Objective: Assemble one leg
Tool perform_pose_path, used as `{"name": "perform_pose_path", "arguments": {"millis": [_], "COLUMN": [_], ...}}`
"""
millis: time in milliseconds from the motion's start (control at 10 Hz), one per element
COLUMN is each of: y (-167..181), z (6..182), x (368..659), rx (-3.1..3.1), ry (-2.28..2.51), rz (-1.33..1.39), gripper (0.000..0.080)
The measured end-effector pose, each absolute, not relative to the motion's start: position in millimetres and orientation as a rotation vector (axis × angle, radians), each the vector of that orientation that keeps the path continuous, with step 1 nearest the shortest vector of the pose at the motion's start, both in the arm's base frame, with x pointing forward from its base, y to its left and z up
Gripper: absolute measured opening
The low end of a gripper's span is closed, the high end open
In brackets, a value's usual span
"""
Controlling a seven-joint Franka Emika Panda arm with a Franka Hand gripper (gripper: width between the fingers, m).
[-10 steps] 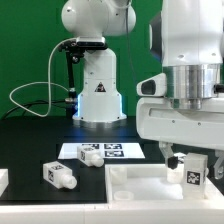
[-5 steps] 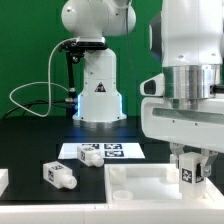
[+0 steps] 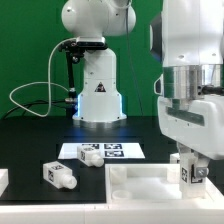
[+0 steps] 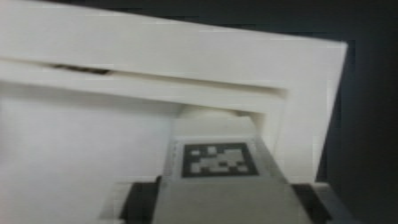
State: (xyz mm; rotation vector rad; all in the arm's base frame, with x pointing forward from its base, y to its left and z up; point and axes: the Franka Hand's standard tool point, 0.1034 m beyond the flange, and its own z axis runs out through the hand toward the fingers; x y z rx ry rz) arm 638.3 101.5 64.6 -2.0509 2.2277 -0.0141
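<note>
– Where does your claw point(image 3: 190, 166) stand?
– Clamped on the leg point(image 3: 191, 172), tag facing out, held upright over the white panel point(image 3: 135, 183) at the exterior view's right.
– And what's left?
– Seating it, I'd judge; two more legs lie loose on your worktop point(image 3: 30, 135).

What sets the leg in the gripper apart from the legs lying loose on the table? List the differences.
The leg in the gripper stands upright over the white panel; the loose legs lie on their sides on the black table.
The held leg sits between the gripper fingers; nothing touches the loose legs.
The held leg is at the exterior view's right, the loose ones at its left.
All are white pegs with black-and-white tags.
</note>
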Motion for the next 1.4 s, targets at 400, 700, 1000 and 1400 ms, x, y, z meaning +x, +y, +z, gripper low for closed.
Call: {"name": "perform_pose_path", "arguments": {"millis": [400,700,1000,1400], "y": [100,100,108,116], "z": [65.3,65.2,72.8,104.2], "x": [640,640,641,646], "rx": [-1.51,-1.514,-1.564,-1.618], "ry": [2.596,2.595,2.552,2.462], "rz": [0.055,0.042,0.038,0.032], "gripper": [0.0284,0.0285,0.0455,0.0646]}}
